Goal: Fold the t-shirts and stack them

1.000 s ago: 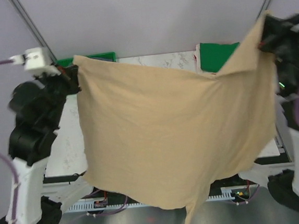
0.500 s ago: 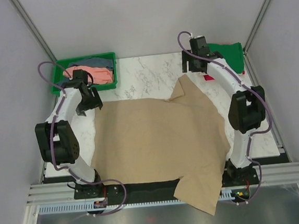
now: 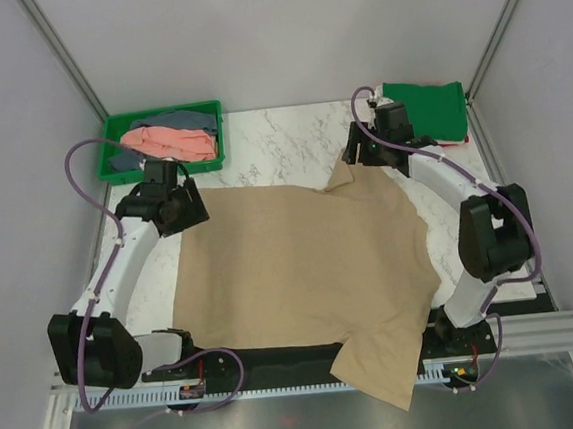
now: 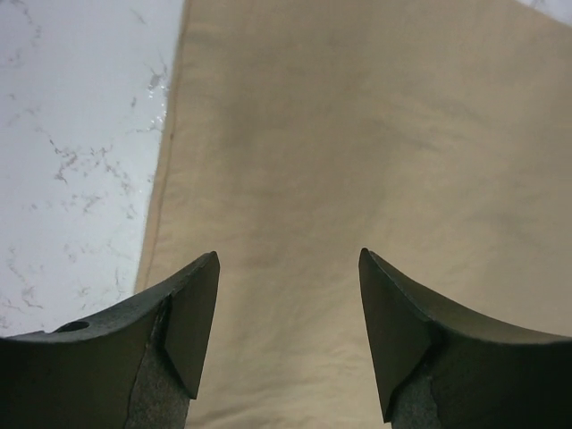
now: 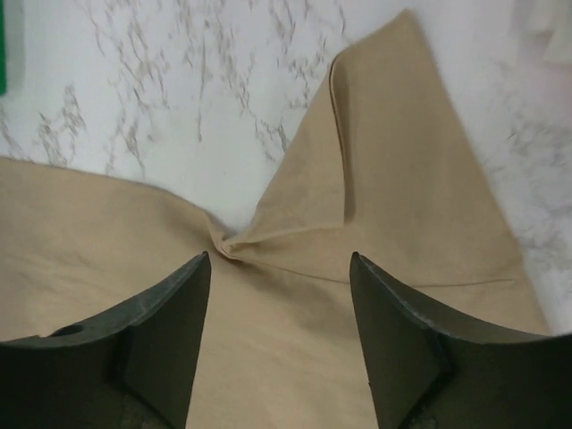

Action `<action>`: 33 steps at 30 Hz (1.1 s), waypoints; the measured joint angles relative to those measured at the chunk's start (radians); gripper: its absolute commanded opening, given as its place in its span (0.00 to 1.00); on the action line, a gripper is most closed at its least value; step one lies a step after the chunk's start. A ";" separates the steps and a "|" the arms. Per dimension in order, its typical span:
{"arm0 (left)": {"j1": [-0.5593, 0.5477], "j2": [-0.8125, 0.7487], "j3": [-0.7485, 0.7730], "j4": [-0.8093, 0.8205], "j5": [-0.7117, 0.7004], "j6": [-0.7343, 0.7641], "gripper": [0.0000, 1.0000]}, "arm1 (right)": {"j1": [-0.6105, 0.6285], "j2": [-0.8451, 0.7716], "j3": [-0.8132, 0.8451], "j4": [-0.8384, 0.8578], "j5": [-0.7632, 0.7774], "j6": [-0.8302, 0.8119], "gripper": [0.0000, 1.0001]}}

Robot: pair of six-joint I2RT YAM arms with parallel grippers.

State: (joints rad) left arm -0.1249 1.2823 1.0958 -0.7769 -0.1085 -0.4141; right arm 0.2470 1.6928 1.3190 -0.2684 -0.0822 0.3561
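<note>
A tan-beige t-shirt [image 3: 301, 263] lies spread flat on the marble table [image 3: 270, 141], its near part hanging over the front edge. My left gripper [image 3: 188, 211] hovers open above the shirt's far-left corner; in the left wrist view [image 4: 288, 268] only flat cloth [image 4: 357, 161] shows between the fingers. My right gripper [image 3: 354, 156] stands open above the far-right corner, where a sleeve [image 5: 393, 170] is folded up in a crease [image 5: 228, 243]. More t-shirts, salmon pink [image 3: 170, 141] and grey-blue [image 3: 173, 120], lie in the tray. A dark green one [image 3: 426, 109] lies at the back right.
The green plastic tray [image 3: 113, 129] sits at the back left corner. A bit of red cloth [image 3: 461, 141] peeks out beside the dark green shirt. Bare marble [image 4: 80, 152] shows left of the tan shirt. Slanted frame poles [image 3: 63, 63] rise at both back corners.
A second ago both grippers held the tan shirt up high by its corners. They have let go and opened, the shirt now lies flat, and both arms have dropped low over its far edge.
</note>
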 measured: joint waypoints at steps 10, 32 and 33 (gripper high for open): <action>-0.046 -0.392 -0.135 0.006 -0.057 0.042 0.74 | 0.002 0.237 -0.013 0.083 -0.088 0.068 0.57; -0.045 -0.360 -0.146 0.008 -0.077 0.042 0.70 | 0.003 0.350 0.031 0.146 -0.030 0.099 0.62; -0.045 -0.360 -0.146 0.008 -0.074 0.042 0.69 | 0.003 0.350 0.031 0.146 -0.027 0.099 0.61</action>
State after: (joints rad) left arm -0.1703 0.9222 0.9493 -0.7685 -0.1829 -0.3717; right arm 0.2501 2.0426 1.3495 -0.1219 -0.1089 0.4549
